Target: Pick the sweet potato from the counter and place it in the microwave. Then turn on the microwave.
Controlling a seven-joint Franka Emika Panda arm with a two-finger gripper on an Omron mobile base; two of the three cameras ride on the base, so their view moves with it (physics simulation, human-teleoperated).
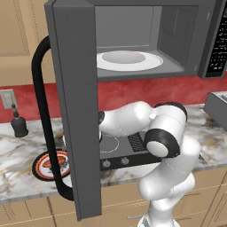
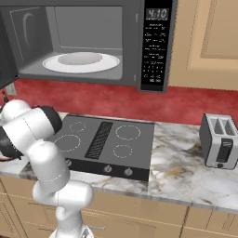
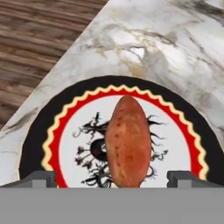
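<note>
A matt, faintly mottled sweet potato [image 3: 128,142] lay on a smooth glazed plate [image 3: 183,127] atop the polished marble-look counter [image 3: 175,52].

Red backsplash [image 2: 116,100] (tan cabinets [image 2: 209,42]).

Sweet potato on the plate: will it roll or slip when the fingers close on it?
The sweet potato looks rigid, rounded and tapered, so it may roll sideways on the flat plate if nudged. The gripper straddles its narrow width; the smooth skin might slip toward a tip.
</note>
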